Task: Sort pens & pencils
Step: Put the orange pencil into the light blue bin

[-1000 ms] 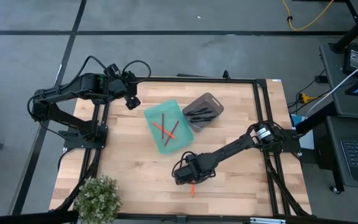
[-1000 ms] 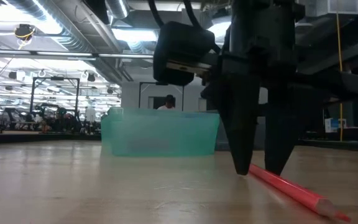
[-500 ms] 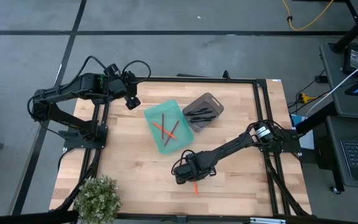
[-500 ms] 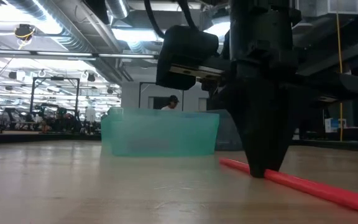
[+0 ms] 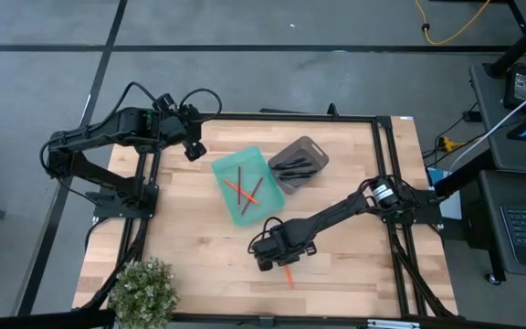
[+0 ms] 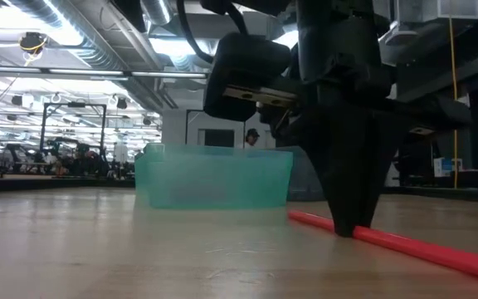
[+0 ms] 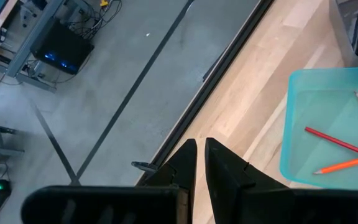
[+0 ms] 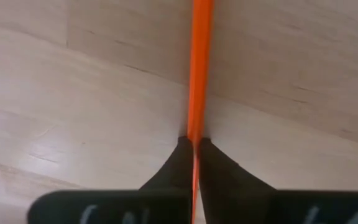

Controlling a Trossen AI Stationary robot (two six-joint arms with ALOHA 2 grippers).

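right pincer (image 5: pixel 279 262) pinches 1 orange pencil (image 5: pixel 287 273) lying flat on open desk (image 5: pixel 190 265) near the front edge, long axis angled toward the teal bin (image 5: pixel 247 183); left pincer (image 5: pixel 194 150) nearly pressed together, at the back-left corner.

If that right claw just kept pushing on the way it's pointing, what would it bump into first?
The right gripper points straight down, shut on the pencil lying on the table. Pushed further, it would likely meet the wooden tabletop at once.

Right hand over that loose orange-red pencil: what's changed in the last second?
The right hand closed its fingers on the thin orange-red pencil lying on the wooden table, which they straddled open a second ago; the pencil swung slightly on the wood. The left hand, translucent teal bin and dark grey bin stayed put.
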